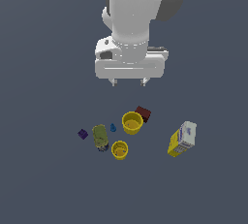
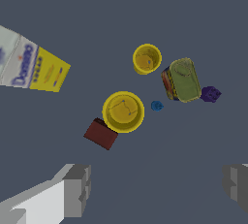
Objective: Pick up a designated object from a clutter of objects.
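The designated object, a tiny dark purple cube (image 1: 83, 134) (image 2: 210, 94), lies at the exterior view's left end of the clutter, just beside the olive-green can (image 1: 100, 137) (image 2: 184, 79). My gripper (image 1: 129, 82) (image 2: 157, 186) hangs open high above the clutter, holding nothing, its fingers (image 2: 77, 189) spread wide. Below it stand a larger yellow cup (image 1: 132, 122) (image 2: 123, 111) and a smaller yellow cup (image 1: 119, 149) (image 2: 147, 59). A dark red block (image 1: 143, 114) (image 2: 101, 133) touches the larger cup. A tiny blue piece (image 1: 113, 128) (image 2: 156, 105) sits between can and cup.
A yellow-and-white carton (image 1: 182, 139) (image 2: 31, 67) lies apart from the group on the exterior view's right. The objects rest on a plain dark grey floor (image 1: 43, 184).
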Robot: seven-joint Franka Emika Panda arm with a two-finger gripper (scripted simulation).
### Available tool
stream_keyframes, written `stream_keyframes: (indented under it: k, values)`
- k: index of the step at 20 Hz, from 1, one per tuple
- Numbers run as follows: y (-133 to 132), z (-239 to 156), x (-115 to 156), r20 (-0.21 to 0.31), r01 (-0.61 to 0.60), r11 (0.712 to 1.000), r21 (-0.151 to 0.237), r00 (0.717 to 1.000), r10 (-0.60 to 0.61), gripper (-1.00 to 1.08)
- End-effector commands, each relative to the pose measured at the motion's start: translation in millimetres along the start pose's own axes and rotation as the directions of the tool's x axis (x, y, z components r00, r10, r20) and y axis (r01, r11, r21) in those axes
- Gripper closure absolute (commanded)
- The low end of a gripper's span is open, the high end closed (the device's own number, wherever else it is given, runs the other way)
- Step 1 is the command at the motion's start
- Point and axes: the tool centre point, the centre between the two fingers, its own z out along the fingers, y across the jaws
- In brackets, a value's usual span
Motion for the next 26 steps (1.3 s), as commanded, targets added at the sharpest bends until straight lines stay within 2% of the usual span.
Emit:
stream_keyframes:
  k: [1,9,16,21,26]
  values:
    - [0.0,0.0,0.0,0.000,0.000,1.000,0.000,1.000,0.000,-0.92]
    - [-4.2,-1.2,9.8,-0.023,0.028,0.999,-0.020,0.999,-0.028,-0.92]
    - [0.0,3.4,12.9,-0.023,0.012,1.000,-0.017,1.000,-0.013,-0.92]
    - [14.7,19.4,23.4,-0.022,-0.040,0.999,-0.007,0.999,0.040,-0.92]
    - [41.1,47.5,38.7,-0.021,-0.128,0.992,0.007,0.991,0.129,-0.92]
